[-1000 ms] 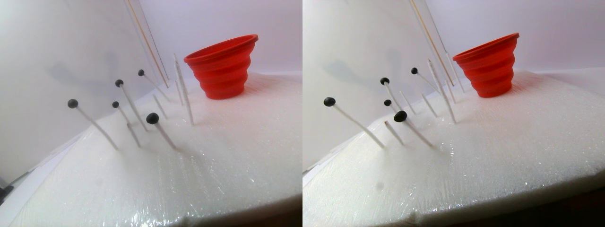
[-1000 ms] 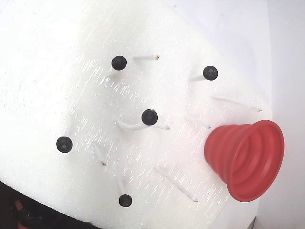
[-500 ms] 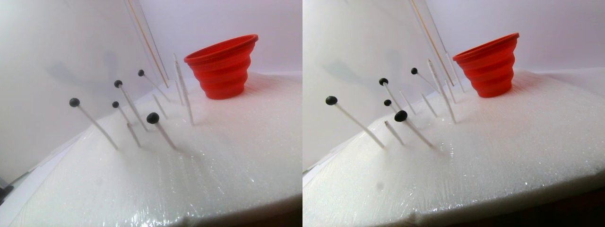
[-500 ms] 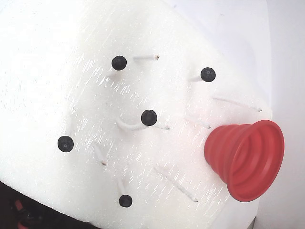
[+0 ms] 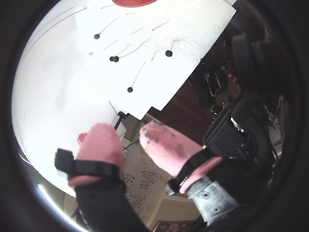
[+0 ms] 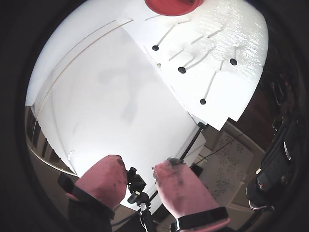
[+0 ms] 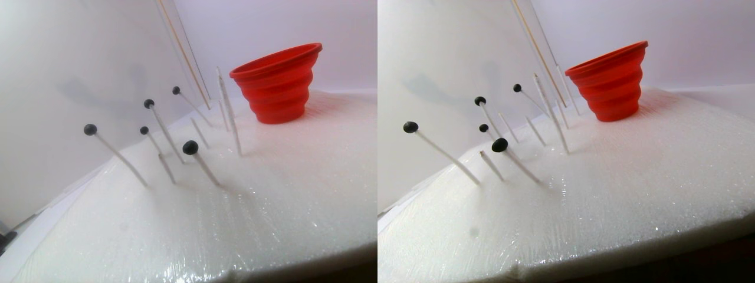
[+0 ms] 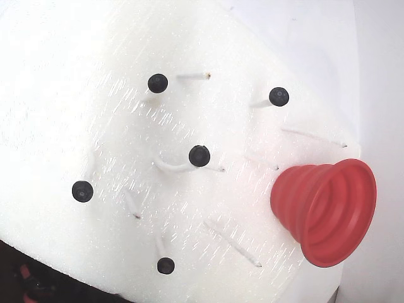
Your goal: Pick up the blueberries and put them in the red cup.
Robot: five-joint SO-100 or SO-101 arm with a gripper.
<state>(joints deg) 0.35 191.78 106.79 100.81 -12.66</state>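
Five blueberries sit on the tips of thin white pegs stuck in a white foam board. In the fixed view one blueberry is in the middle, with the others around it. In the stereo pair view the nearest blueberry is in front. The red cup stands upright on the board's far end. It also shows at the top edge of both wrist views. My gripper has pink fingertips, is open and empty, and is far back from the board and the blueberries.
Several bare white pegs stand among the berry pegs. A white panel lies beside the board. A black tripod head shows between the fingers in a wrist view. Dark equipment crowds the right side beyond the board's edge.
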